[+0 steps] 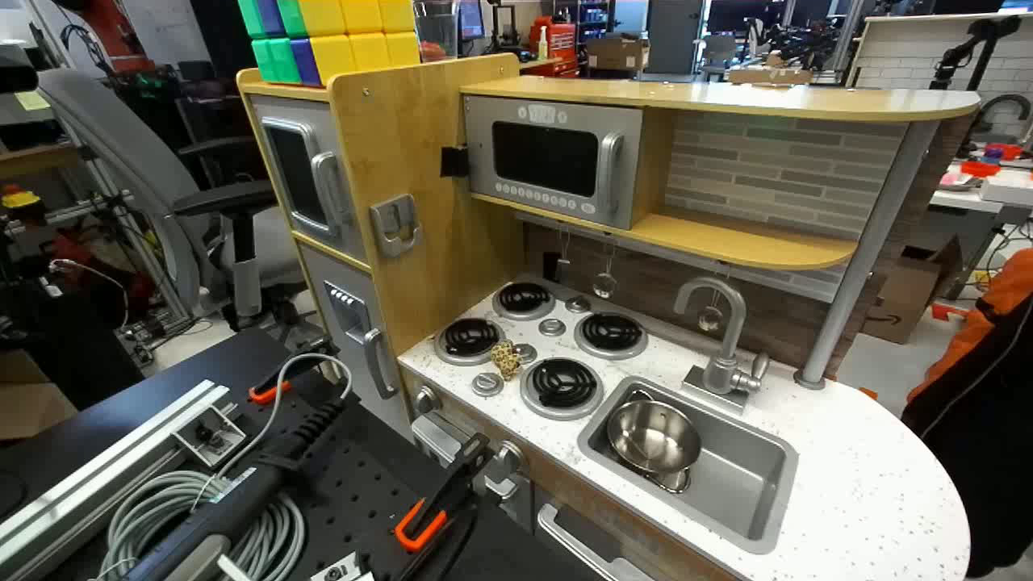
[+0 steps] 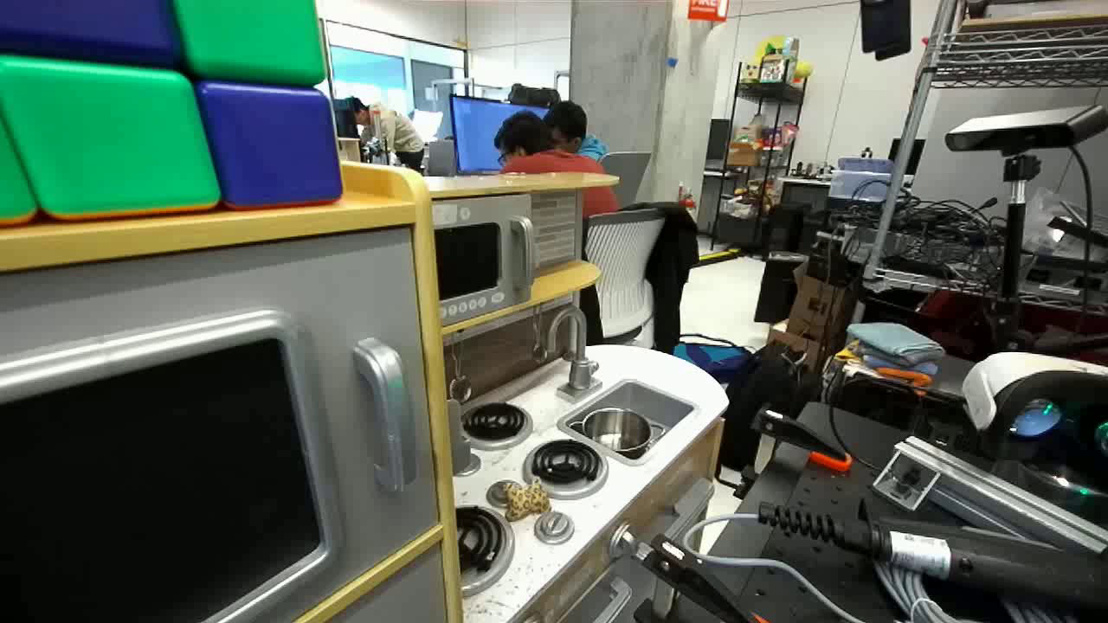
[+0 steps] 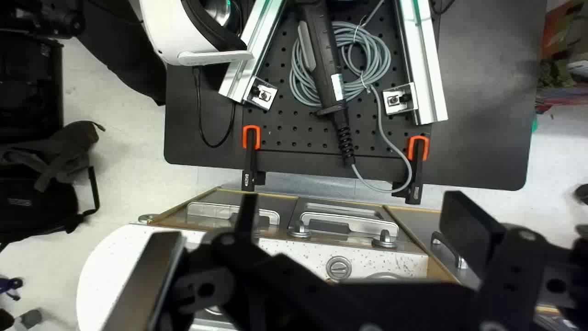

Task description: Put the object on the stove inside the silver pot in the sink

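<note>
Nearest in the wrist view, the gripper (image 3: 312, 239) holds nothing, its jaws spread wide, presumably to leave room for a grasp not yet made. The spotted object (image 1: 506, 360), apparently a soft toy, lies on the stove (image 1: 557, 346), well apart from the sink (image 1: 738, 488), with 1 burner (image 1: 562, 388) between. There are 2 knobs (image 1: 487, 384) just beside it; whether they touch I cannot tell, but they may crowd a grasp. Inside the sink, at its stove end, the silver pot (image 1: 655, 440) sits mouth up, which should suit a drop from above. Behind the sink rises the faucet (image 1: 722, 374), worth steering around.
</note>
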{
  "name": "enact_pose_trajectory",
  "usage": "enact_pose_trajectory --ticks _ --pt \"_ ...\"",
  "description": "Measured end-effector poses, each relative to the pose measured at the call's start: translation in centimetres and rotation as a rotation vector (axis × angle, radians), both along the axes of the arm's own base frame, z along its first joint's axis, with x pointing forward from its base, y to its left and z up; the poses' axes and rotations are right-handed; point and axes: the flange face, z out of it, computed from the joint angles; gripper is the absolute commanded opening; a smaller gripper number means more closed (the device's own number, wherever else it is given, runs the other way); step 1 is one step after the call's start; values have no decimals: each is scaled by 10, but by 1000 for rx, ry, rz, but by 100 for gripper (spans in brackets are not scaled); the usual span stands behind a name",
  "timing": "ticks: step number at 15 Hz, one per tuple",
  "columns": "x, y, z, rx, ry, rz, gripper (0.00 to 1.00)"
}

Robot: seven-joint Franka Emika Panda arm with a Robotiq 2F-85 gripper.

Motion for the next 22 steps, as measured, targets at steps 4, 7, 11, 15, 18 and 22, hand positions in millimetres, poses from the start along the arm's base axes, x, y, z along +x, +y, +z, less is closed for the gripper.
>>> enact_pose_trajectory --ticks 4,7,11,15,18,22 --pt "2 0 -3 12 -5 -20 100" --pt "29 3 -24 98 -119 -101 100" --pt "79 3 -64 221 -299 -190 100" --pt "117 1 -112 256 -421 -259 100" --pt "132 2 -147 241 -370 -310 100" --pt "139 3 -148 241 -369 -320 100"
